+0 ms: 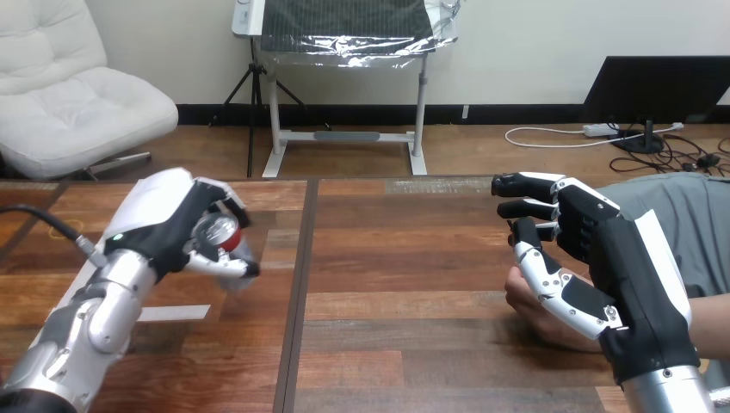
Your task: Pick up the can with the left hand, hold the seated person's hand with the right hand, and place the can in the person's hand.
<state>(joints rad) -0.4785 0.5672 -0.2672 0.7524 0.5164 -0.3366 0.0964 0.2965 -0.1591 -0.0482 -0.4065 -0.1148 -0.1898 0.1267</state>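
One can [216, 232] in left robot hand [169, 225], top toward the camera

The left hand [159, 219] is black, with a broad rounded white shell behind its black-and-white jointed fingers [222, 265]. A small green light [117, 237] sits at the shell's far end from them, next to a silver forearm [99, 305] of stacked rounded metal segments. The right hand [620, 275] matches it: black-tipped fingers capped in white, a white-plated thumb [551, 284] below them, a long white strip along the black back, and a silver wrist collar [670, 391] behind.
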